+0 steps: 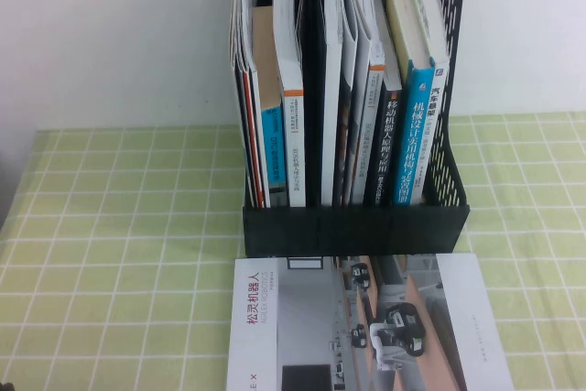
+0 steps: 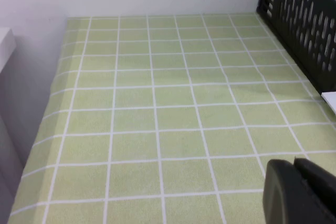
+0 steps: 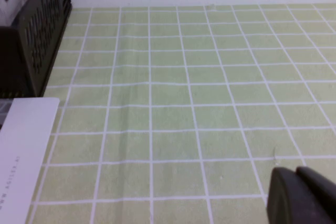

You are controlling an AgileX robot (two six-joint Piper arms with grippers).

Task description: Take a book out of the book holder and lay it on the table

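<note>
Fingers, left gripper (image 2: pixel 302 192): only a dark tip showed at the edge of the left wrist view, high above the table; whether released or clenched could not be told.
Fingers, right gripper (image 3: pixel 300 195): likewise only a dark tip at the edge of the right wrist view, high above the table, nothing visibly between them; their state could not be told.
Arms: neither arm appeared in the high view.
Book holder (image 1: pixel 355 229): stood upright at the far middle of the table, near the white wall, its low solid front facing the robot, mesh side visible on the right.
Holder contents: packed with upright books and thin volumes in its compartments; a thick blue-spined book (image 1: pixel 414 135) stood in the rightmost compartment, a white-spined book (image 1: pixel 291 103) in the left one.
Book: the whitish-grey one with the chassis drawing could not be singled out; several thin pale volumes stood among the dividers, only their edges showing.
Grey booklet (image 1: pixel 366 327): lay flat on the table directly in front of the holder, its far edge touching or just beside the holder's front, red characters along its left side, robot photos across it.
Table (image 1: pixel 119 254): light-green cloth with a white grid, bare on both sides of the holder.
</note>
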